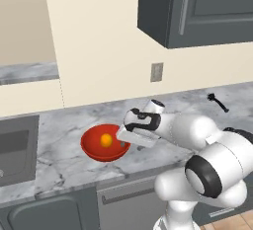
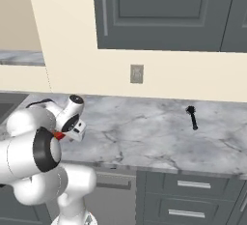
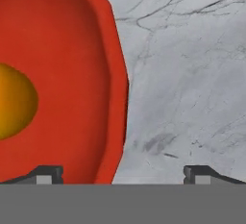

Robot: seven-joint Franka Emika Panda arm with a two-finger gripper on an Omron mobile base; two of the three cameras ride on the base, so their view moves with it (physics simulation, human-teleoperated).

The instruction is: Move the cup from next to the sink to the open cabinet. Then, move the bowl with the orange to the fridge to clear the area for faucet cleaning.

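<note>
The glossy red bowl [image 1: 93, 148] sits on the marble counter with the orange [image 1: 105, 140] inside it. My gripper [image 1: 130, 145] hangs open just above the bowl's right rim. In the hand view the bowl's rim [image 3: 118, 98] runs between the two fingertips [image 3: 48, 174], with the orange [image 3: 12, 100] at the left edge and bare counter to the right. A sliver of the bowl [image 2: 59, 135] peeks out from behind my arm in the right base view. The cup, the open cabinet and the fridge are out of view.
The sink [image 1: 15, 150] is sunk into the counter left of the bowl. A small black utensil [image 1: 217, 100] lies on the counter far right. Dark grey wall cabinets [image 1: 197, 7] with shut doors hang overhead. A wall outlet [image 1: 156, 72] sits behind.
</note>
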